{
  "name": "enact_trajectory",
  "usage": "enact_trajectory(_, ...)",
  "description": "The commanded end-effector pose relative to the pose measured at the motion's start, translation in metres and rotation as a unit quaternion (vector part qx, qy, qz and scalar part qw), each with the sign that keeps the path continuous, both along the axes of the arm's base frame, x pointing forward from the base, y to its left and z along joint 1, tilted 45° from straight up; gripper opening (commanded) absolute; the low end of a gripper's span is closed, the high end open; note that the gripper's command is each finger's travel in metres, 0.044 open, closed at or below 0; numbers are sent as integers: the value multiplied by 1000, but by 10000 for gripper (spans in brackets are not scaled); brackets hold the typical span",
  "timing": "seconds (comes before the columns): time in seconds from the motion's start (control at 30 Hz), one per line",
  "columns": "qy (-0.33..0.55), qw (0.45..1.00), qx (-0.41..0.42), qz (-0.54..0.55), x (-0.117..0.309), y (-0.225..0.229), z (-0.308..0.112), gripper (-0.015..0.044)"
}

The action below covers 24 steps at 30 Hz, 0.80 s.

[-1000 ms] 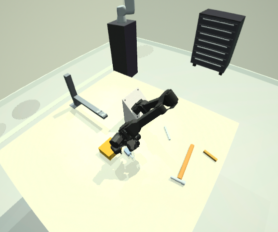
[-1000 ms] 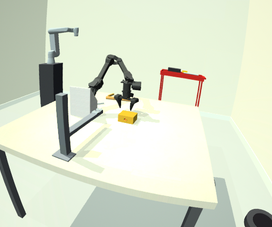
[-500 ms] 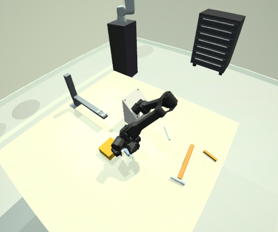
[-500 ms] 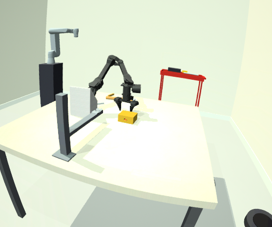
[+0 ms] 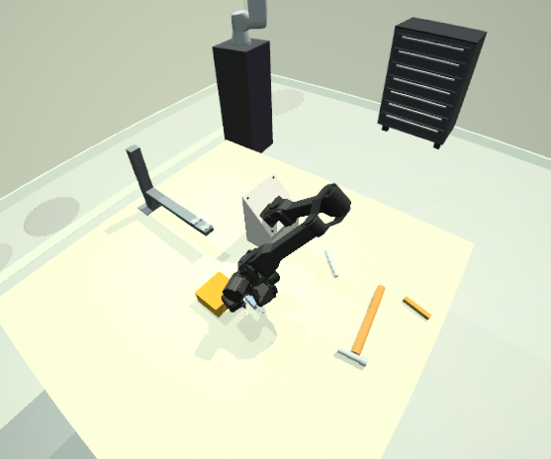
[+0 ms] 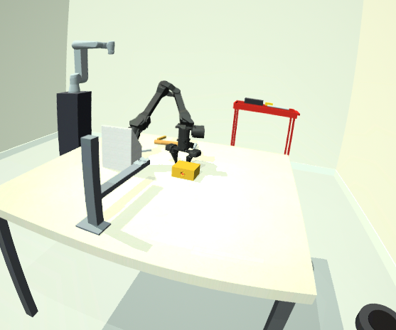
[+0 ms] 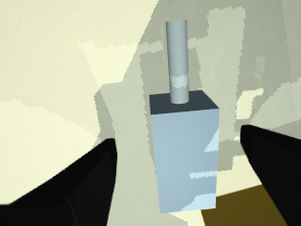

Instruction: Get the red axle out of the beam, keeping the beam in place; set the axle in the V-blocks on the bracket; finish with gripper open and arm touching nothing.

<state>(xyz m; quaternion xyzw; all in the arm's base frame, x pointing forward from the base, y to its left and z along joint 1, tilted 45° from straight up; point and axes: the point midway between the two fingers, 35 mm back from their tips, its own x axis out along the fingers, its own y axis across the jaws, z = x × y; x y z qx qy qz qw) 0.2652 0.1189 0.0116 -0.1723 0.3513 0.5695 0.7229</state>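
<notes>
Top view: my black parallel-jaw gripper (image 5: 252, 303) (image 6: 182, 160) (image 7: 178, 140) is beside the yellow rectangular beam (image 5: 217, 293) (image 6: 185, 170) (image 7: 244, 209). The grey metal bracket (image 5: 179, 210) (image 6: 121, 179) carries no axle.

Exterior view: a reddish round end, probably the red axle (image 6: 182, 173), shows in the beam's face. Extraction and placement remain.

Wrist view: my fingers stand partly open, gripping nothing, astride a smooth blue-grey block with a cylindrical pin (image 7: 185, 160).

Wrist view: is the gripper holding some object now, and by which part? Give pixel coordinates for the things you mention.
Nothing is held: the gray block (image 7: 187, 160) stands between the fingers, touching neither.
</notes>
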Motion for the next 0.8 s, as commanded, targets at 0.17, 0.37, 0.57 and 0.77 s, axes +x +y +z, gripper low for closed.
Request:
enact_trajectory(0.17,2,1000,-2,-2,0,0,-1,99)
enact_trajectory(0.37,2,1000,-2,-2,0,0,-1,59)
enact_trajectory(0.57,2,1000,-4,-2,0,-10,7,0)
enact_trajectory(0.77,2,1000,-6,-2,-1,-33,27,0)
